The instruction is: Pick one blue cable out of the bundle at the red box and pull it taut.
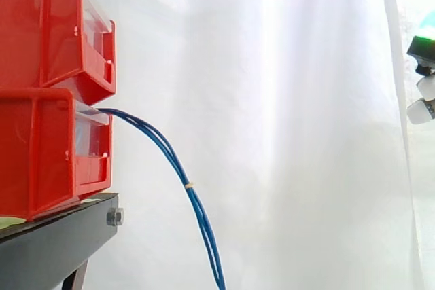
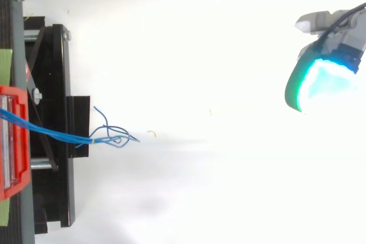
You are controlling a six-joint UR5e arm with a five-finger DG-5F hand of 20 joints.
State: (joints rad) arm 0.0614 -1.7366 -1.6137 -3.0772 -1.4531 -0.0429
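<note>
Bundle of thin blue cables (image 1: pixel 178 168) hangs out of the open front of the lower red plastic box (image 1: pixel 41 154), over the top of that box's clear front panel. From there it arcs away and downward until it leaves the bottom of the side view. A small pale tie (image 1: pixel 189 185) binds the strands partway down, below and out from the box front. From above, the same bundle (image 2: pixel 63 135) runs out of the red box (image 2: pixel 22 164), crosses the black metal stand (image 2: pixel 57 84) that carries the box, and reaches the tie (image 2: pixel 93 141) just past the stand's edge. Beyond the tie the loose ends splay apart into several curled tips, all on the side facing away from the box. A second red plastic box (image 1: pixel 41 25) sits stacked directly on the lower one, and a white curtain (image 1: pixel 272 127) hangs behind both. The robot hand (image 1: pixel 427 86) is far out from the box front, well apart from the cables and touching none of them. In the side view it sits about level with the spot where the cables leave the box. In the top view the hand (image 2: pixel 320 84) glows green and cyan, with a bare white stretch between it and the splayed ends. It is released.
</note>
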